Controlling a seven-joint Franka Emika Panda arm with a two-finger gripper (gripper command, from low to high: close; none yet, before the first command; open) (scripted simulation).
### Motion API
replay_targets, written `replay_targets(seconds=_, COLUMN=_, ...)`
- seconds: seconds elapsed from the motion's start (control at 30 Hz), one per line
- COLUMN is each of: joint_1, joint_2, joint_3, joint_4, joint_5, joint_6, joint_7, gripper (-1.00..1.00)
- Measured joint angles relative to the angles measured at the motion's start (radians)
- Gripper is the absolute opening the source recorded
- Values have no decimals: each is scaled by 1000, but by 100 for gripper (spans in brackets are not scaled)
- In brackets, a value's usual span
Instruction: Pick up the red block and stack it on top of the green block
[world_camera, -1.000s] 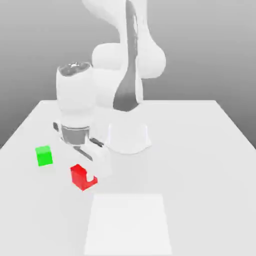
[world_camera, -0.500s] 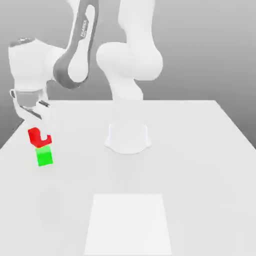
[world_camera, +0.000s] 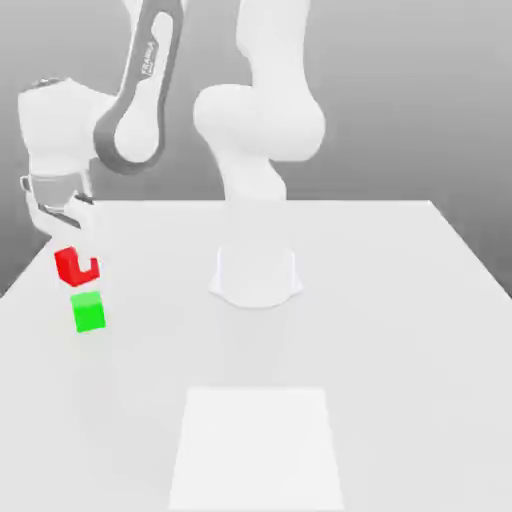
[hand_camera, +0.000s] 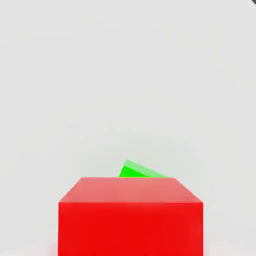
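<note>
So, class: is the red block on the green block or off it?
Off. The gripper holds the red block in the air above the green block, a gap between them.

One piece of lettering shows in the exterior view — a small line of white characters running along the dark grey panel on the robot arm (world_camera: 140, 95), near the top of the exterior view's left side. The characters are too small to make out, so no word or brand can be read from them. The red block (world_camera: 75, 266), the green block (world_camera: 89, 312) and the white table (world_camera: 380, 330) carry no writing, labels or numbers.
</note>
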Motion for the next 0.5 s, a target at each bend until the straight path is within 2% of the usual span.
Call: replay_targets(seconds=0.5, joint_1=106, joint_2=132, joint_3=-60, joint_4=1, joint_5=155, joint_6=112, joint_7=-104, gripper=-100)
